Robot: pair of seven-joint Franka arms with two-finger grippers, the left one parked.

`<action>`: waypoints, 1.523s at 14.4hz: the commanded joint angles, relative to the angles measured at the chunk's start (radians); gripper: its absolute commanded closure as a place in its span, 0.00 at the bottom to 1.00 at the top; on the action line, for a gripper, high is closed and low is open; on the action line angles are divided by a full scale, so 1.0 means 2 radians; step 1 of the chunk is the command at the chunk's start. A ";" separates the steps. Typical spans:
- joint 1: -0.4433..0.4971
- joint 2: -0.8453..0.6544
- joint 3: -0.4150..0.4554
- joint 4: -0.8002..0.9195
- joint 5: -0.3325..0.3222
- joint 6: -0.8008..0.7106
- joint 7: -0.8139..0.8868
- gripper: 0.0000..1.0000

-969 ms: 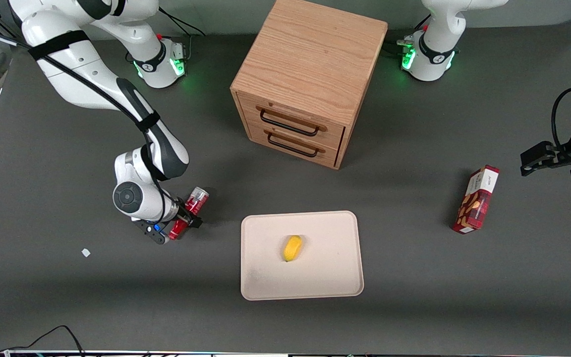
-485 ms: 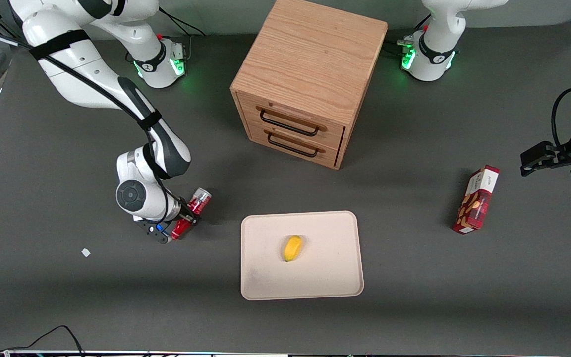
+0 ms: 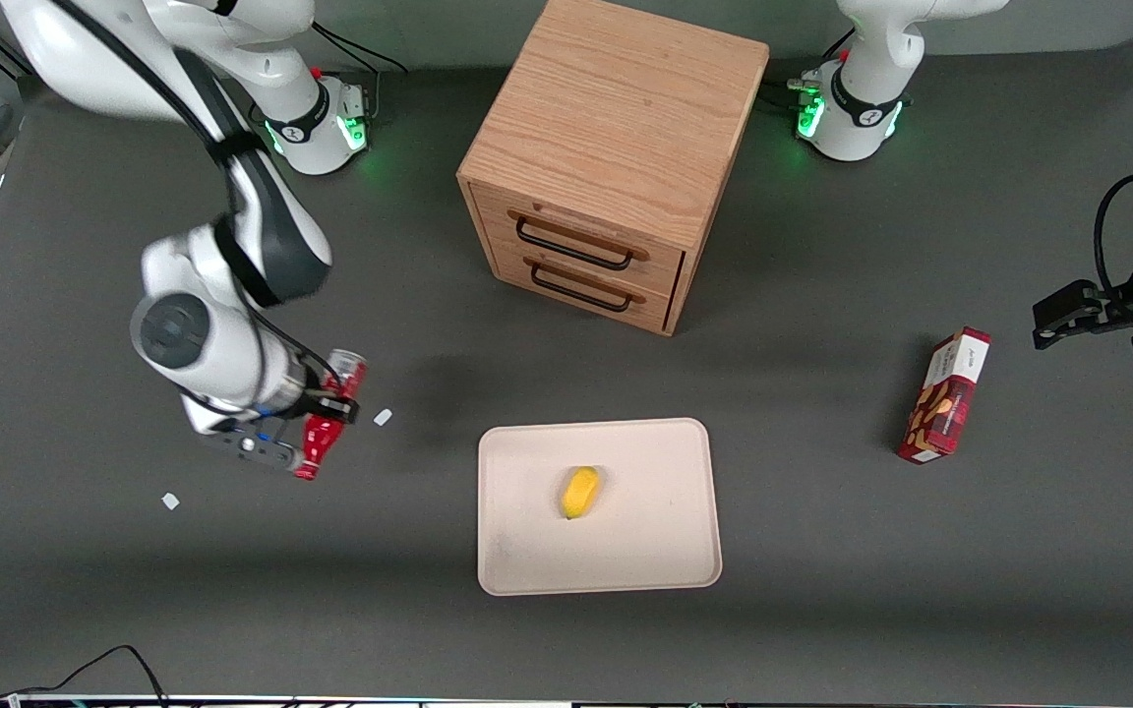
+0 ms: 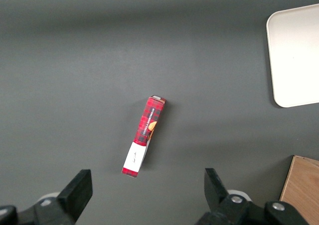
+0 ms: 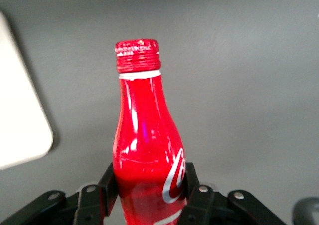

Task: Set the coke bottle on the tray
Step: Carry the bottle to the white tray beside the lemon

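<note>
With the pincer (image 3: 316, 408) clamped on the coke bottle (image 3: 328, 416), held clear of the desk (image 3: 85, 590) toward the working arm's end, the carry step is in hand; next: travel over the tray (image 3: 645, 551), lowering onto bare surface beside the yellow fruit (image 3: 581, 492).

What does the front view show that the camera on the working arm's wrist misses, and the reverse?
Only the front view shows the wooden drawer cabinet, the yellow fruit on the tray, the red snack box and the whole arm. Only the wrist view shows the white lettering and ridged red cap up close. Both show the coke bottle clamped in the gripper, held off the tray.
</note>
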 commanded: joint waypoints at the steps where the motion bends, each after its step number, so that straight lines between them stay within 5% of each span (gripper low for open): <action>1: 0.002 -0.021 0.001 0.107 0.012 -0.116 -0.074 1.00; 4: 0.006 -0.003 0.004 0.227 0.067 -0.183 -0.080 1.00; 8: 0.019 0.049 0.008 0.270 0.140 -0.161 -0.068 1.00; 15: 0.058 0.261 0.040 0.301 0.125 0.034 0.002 1.00; 22: 0.073 0.366 0.033 0.345 0.124 0.113 0.028 1.00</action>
